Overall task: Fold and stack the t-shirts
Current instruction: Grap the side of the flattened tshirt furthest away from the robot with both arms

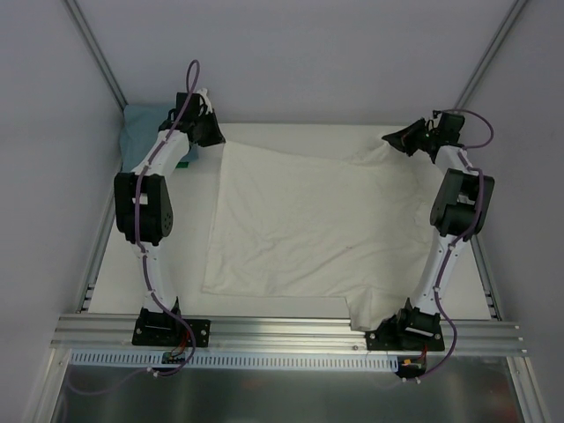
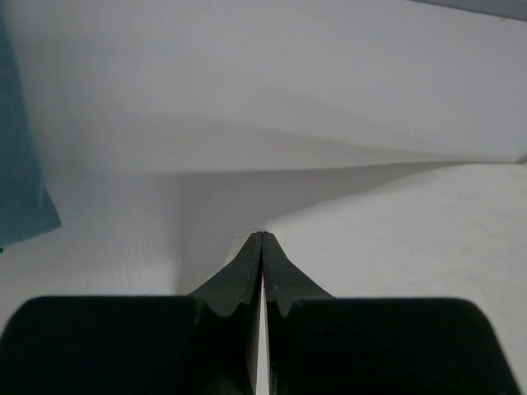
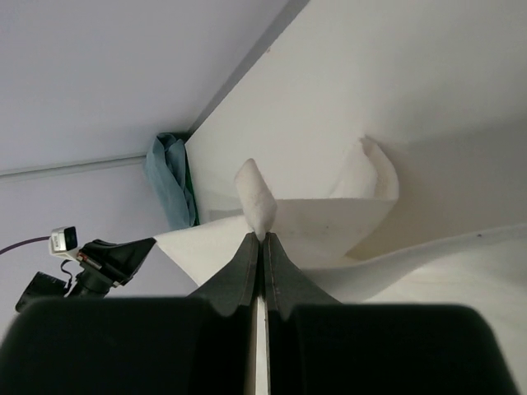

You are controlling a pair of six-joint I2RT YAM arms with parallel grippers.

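While both tools grip its far edge: the cream t-shirt [image 1: 308, 225] lies spread on the white worktop [image 1: 189, 220]; the first fold has yet to start.
Left tool [image 2: 262, 237]: fingers together, pinching the far left corner, with the cloth tenting away from the tips.
Right tool [image 3: 262, 239]: clamped on a tuft near the far sleeve.
Teal t-shirt [image 1: 145, 132]: bunched in the far left corner, not yet folded.
Next move: likely opening the left tool to let go of its corner.

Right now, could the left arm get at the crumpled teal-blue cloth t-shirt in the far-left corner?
Probably yes: the teal-blue t-shirt lies close beside the left gripper, nothing between. But that gripper is shut on a corner of the off-white cream t-shirt, so it must release first.
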